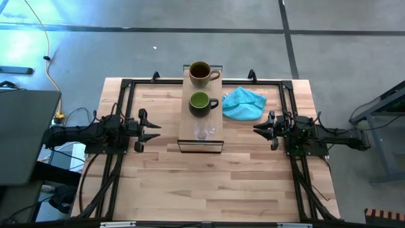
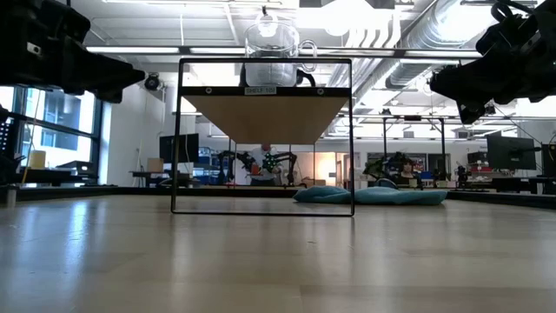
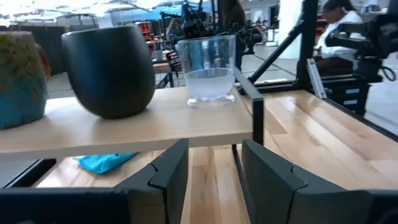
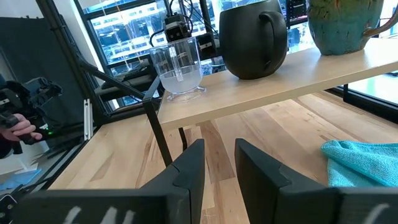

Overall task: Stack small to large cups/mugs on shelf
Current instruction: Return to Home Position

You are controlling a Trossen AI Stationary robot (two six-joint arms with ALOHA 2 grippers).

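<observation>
Right up close we have two dark fingers of the left claw (image 3: 214, 155), spread apart with nothing between them. Just past them stands the tiny clear glass cup (image 3: 210, 71), upright at the near end of the long light-wood shelf with the dark frame (image 3: 155, 121).

From above, we see the row plainly. The glass cup (image 1: 202, 131) comes first, then the dark green handled mug (image 1: 200, 102) in the middle, then the brown-tan handled mug (image 1: 200, 73) at the far end. All three are upright on the shelf (image 1: 186, 126), apart from one another, and both mug handles point toward the right arm's side.

Moving outward, a crumpled turquoise cloth (image 1: 243, 103) lies on the wooden surface (image 1: 209, 183) just beside the shelf, on the right arm's side. The left claw (image 1: 157, 130) hangs off to the shelf's left, clear of it. The right claw (image 1: 256, 130) mirrors it on the other side, near the cloth. We see its fingers (image 4: 193, 162) parted too, holding nothing.
</observation>
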